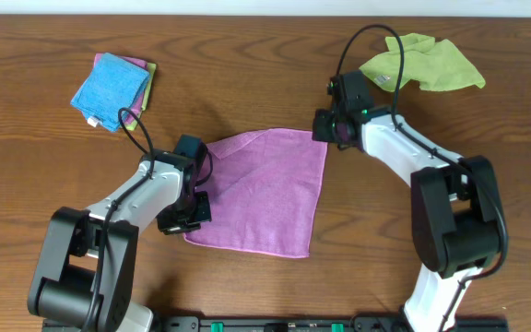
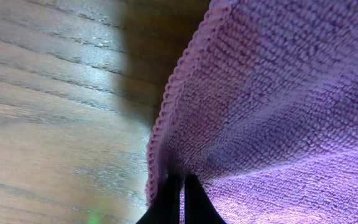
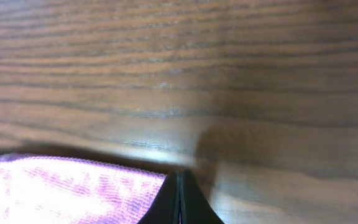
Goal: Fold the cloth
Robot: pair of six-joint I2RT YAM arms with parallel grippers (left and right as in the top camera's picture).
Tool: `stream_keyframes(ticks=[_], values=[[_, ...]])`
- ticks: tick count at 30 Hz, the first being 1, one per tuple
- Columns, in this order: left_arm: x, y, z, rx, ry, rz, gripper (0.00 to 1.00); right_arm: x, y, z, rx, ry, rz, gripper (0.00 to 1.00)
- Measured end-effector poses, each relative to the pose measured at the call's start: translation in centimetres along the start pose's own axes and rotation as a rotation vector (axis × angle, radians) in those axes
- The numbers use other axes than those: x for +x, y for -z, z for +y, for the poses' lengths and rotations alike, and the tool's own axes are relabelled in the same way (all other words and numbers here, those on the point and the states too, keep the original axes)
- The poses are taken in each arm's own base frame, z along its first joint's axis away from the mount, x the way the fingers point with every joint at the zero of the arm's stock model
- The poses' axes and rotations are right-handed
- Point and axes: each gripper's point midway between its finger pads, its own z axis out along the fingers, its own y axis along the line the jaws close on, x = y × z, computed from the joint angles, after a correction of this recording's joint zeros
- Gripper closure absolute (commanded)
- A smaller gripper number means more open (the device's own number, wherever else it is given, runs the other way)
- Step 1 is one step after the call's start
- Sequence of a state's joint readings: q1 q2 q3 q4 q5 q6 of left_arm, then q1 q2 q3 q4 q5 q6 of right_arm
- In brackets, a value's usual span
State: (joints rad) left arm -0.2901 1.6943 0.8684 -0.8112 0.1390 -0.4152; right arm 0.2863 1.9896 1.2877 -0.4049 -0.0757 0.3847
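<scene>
The soft purple square microfibre cloth (image 1: 265, 189) lies centred on the wooden tabletop (image 1: 247, 55). The left hand (image 2: 182, 180) is clenched on the cloth's 9 o'clock edge, and the right hand (image 3: 180, 177) seemingly on its 1 o'clock corner. With the grasp made, the fold likely needs both lifted across together.

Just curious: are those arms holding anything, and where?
Left gripper pinches the cloth at its left hem. Right gripper shut at the far corner; hold unclear.

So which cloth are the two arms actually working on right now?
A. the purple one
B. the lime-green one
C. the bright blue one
A: the left gripper and the right gripper are both at edges of the purple cloth, while the green cloth and the blue cloth lie apart near the far corners.
</scene>
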Motion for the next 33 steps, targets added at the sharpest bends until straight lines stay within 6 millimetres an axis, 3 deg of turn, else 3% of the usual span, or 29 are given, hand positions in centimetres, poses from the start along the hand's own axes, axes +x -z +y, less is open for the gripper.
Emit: stream_keyframes(ticks=[8, 12, 20, 25, 27, 29, 33], values=[[0.3, 0.3, -0.1, 0.004, 0.001, 0.02, 0.94, -3.3, 5.4, 1.6, 0.028, 0.034, 0.051, 0.99], [-1.2, 2.5, -1.2, 0.023, -0.003, -0.013, 0.94, -4.5, 9.5, 2.5, 0.021, 0.043, 0.035, 0.99], [-8.0, 9.2, -4.7, 0.134, -0.037, -0.296, 0.94, -1.5, 18.8, 3.9, -0.05, 0.066, 0.062, 0.99], [-9.8, 9.6, -5.9, 0.175, -0.047, -0.356, 0.94, 1.7, 22.9, 8.4, -0.155, 0.189, 0.014, 0.98], [-9.9, 9.0, -6.2, 0.185, -0.05, -0.339, 0.94, 3.7, 23.0, 10.1, -0.197, 0.241, 0.021, 0.99], [-9.8, 8.3, -6.4, 0.186, -0.052, -0.315, 0.94, 6.5, 21.5, 10.9, -0.214, 0.273, 0.06, 0.98], [-9.7, 6.9, -6.5, 0.182, -0.051, -0.273, 0.94, 10.1, 16.9, 9.4, -0.188, 0.236, 0.149, 0.99]])
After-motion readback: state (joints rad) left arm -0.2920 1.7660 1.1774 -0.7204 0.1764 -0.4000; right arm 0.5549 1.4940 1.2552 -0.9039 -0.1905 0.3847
